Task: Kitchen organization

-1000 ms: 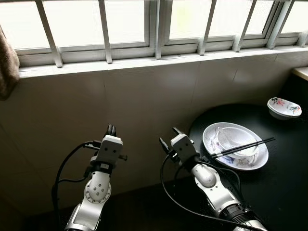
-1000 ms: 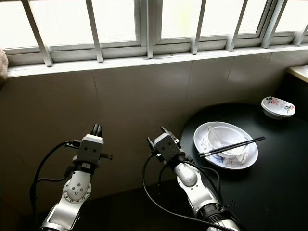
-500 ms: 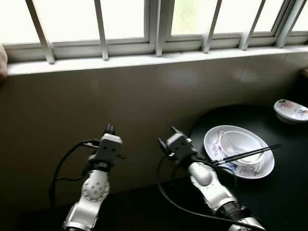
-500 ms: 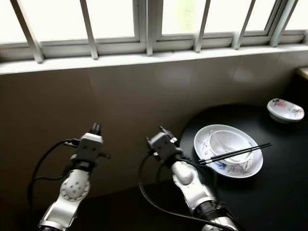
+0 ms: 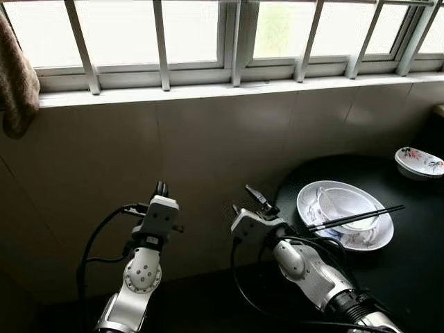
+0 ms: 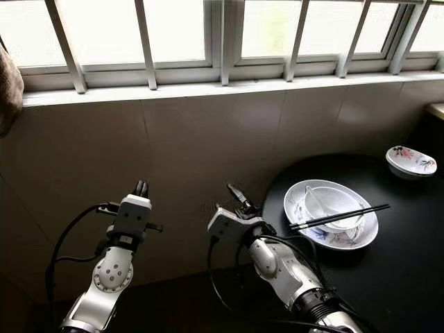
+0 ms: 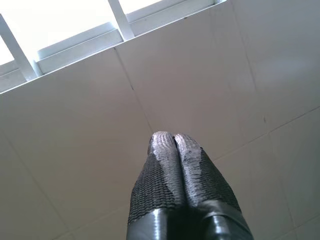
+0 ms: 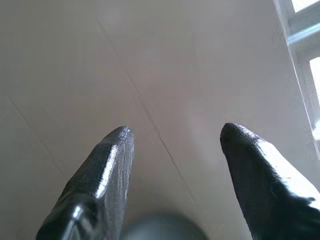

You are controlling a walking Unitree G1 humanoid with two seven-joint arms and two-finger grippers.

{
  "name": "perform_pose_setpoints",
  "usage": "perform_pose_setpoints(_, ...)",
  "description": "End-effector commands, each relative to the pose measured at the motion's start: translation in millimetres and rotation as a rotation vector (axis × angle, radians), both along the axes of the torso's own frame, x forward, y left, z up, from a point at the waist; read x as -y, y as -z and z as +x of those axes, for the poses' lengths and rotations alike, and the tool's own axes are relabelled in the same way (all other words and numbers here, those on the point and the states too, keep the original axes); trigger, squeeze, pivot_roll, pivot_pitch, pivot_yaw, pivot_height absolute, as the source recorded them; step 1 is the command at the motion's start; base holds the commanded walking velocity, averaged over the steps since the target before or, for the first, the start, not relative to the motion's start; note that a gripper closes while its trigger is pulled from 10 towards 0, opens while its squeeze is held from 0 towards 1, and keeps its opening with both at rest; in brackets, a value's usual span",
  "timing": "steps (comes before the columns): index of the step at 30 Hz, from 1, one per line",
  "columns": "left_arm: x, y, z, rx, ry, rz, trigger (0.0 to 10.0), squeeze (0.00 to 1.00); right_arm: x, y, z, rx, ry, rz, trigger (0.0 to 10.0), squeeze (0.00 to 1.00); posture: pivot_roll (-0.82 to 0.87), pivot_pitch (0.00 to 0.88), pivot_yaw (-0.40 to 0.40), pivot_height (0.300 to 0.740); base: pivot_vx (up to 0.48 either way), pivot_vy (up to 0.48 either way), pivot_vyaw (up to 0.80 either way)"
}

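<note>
A brown cloth [image 5: 17, 76] hangs at the far left by the barred window [image 5: 208, 35]; half a second ago only a sliver of it showed, so the camera has swung. Below the sill runs a tiled wall [image 5: 208, 152].

The left claw [image 5: 161, 189] is raised in front of that wall, pointing up, its fingers [image 7: 170, 170] pressed together with nothing between them. It stands much as it did in the earlier pictures.

The right claw [image 5: 257, 200] is where the change lies. A second ago its wrist box stood upright near the desk's edge; now it has rolled over and sits lower, with the fingers [image 8: 107, 170] spread apart and empty, aimed at the tiled wall and the window frame. It is close to the left rim of the desk but touches none of the dishes.

On the round black desk [image 5: 416, 277] sits a white plate [image 5: 347, 239] with a faint painted pattern. A white bowl [image 5: 343, 205] rests in it, and a white spoon [image 5: 322, 201] lies against the bowl's left inner side. Black chopsticks [image 5: 355, 218] lie across the bowl and plate, slanting up to the right. Farther right, near the desk's back edge, is a small dish [image 5: 420, 161] with a floral pattern, well apart from the plate. The dishes lie as before.

No writing or brand can be read.
</note>
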State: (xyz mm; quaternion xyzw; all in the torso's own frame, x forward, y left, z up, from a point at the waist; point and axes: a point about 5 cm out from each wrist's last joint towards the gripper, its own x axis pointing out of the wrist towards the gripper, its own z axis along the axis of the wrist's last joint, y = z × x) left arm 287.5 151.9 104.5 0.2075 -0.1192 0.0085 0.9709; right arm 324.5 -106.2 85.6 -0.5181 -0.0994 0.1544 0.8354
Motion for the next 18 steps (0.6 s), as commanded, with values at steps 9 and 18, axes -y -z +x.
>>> perform_pose_setpoints(9,1.4,3,0.7,-0.011,0.011,0.004,10.0,0.0,33.7,19,-5.0,-0.011,0.262,-0.075,10.0,0.0,-0.06,0.0,-0.025,0.74,0.0,0.0,0.0)
perform_pose_setpoints(18,1.6,4,1.4,-0.015,0.018,0.009,10.0,0.0,37.3,27,-9.0,-0.037,0.321,-0.078,10.0,0.0,-0.07,0.0,-0.02,0.74,0.0,0.0,0.0)
